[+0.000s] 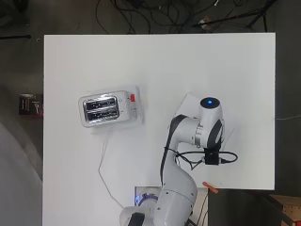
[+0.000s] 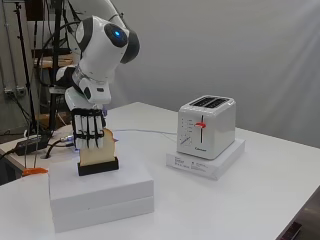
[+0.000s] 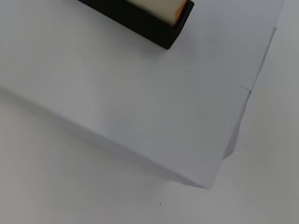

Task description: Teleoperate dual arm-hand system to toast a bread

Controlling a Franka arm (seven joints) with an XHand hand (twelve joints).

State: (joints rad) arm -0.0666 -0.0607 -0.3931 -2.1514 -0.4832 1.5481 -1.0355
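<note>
White table (image 1: 94, 61) overhead: toaster (image 1: 106, 109) on a flat white box, both slots dark, well apart from the arm; hand hidden under the arm.

Side: hand (image 2: 89, 129) points down, fingers straight against the bread slice (image 2: 102, 149), not visibly curled round it. Slice stands upright in a black holder (image 2: 98, 166) on stacked white boxes (image 2: 102, 192), directly below the hand.

Wrist: holder corner and box top just ahead.

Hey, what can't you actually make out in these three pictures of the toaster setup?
- Overhead view: the arm covers the hand and the bread slice.
- Side view: the hand hangs against the bread; whether its fingers grip it is unclear.
- Wrist view: black holder cut off by the edge.
- Toaster slots: inside is not visible.
</note>
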